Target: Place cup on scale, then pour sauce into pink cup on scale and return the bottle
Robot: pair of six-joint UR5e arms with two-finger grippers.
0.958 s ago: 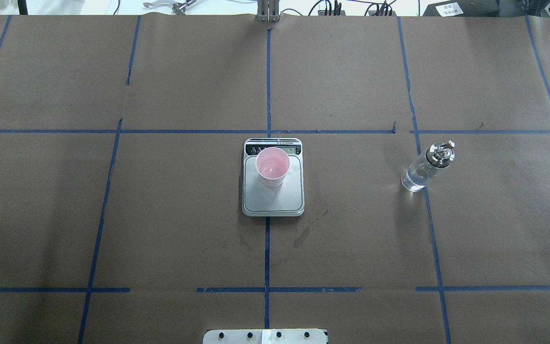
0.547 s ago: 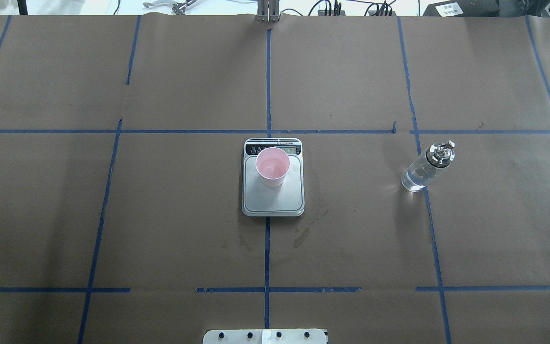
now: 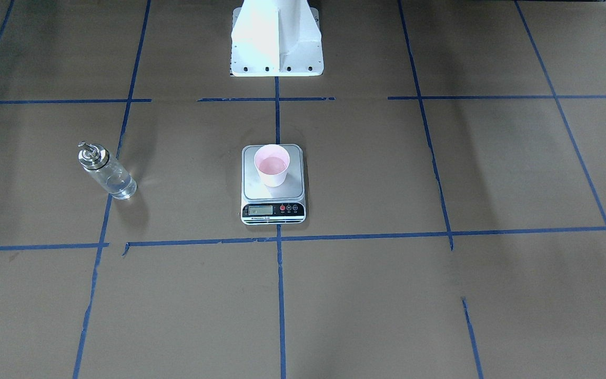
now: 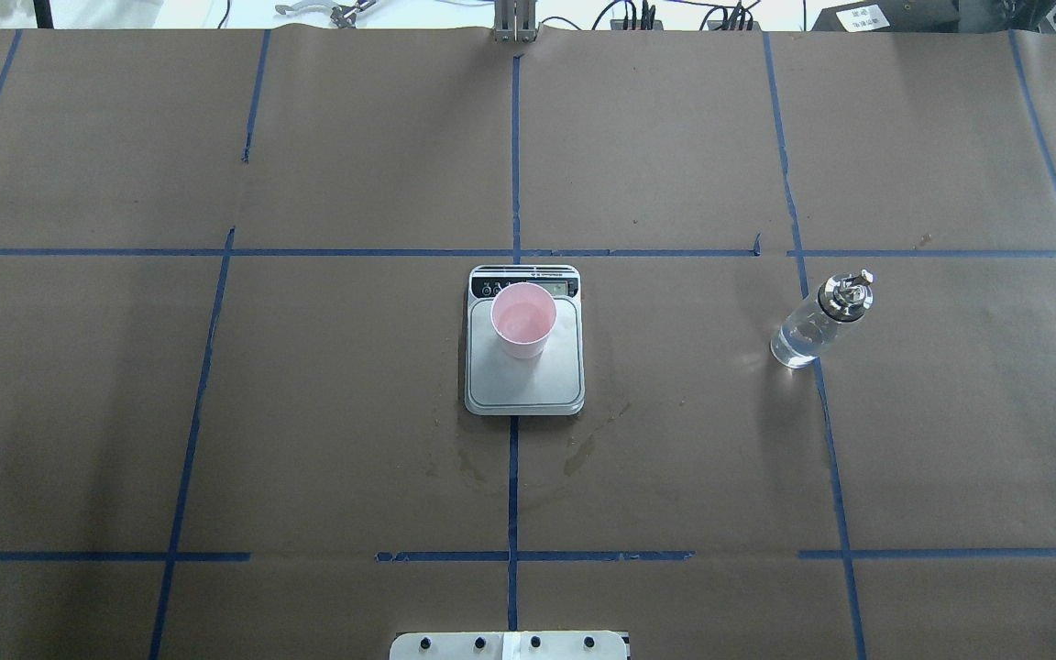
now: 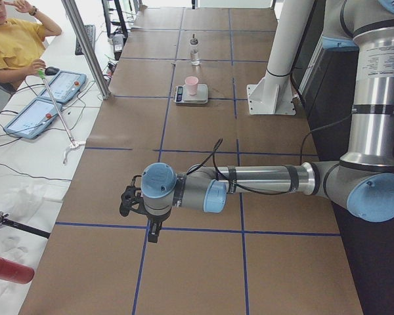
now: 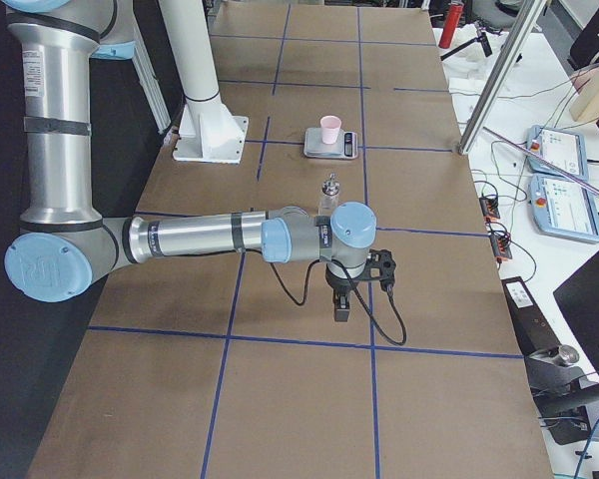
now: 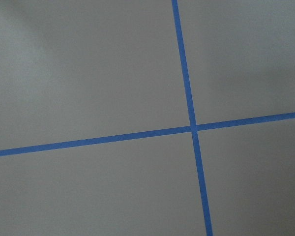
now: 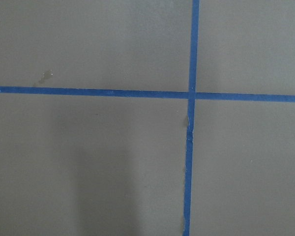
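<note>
As nothing has moved lately, the cup (image 4: 522, 319) stands on the scale (image 4: 524, 385), the bottle (image 4: 812, 323) well apart: the task seems finished. Whether the left gripper (image 5: 128, 200) or the right gripper (image 6: 379, 269) is closed, I cannot tell.

Black two-finger left gripper (image 5: 126, 201) shows only small, side-on: finger spacing unreadable. Same for the black two-finger right gripper (image 6: 382, 269). Clear glass bottle with metal collar (image 6: 330, 189): base hidden behind right gripper's wrist. Small LCD (image 3: 260, 210) on flat steel-topped kitchen scale (image 3: 295, 179): digits too small. White robot base (image 3: 276, 37) cut off at the edge.
</note>
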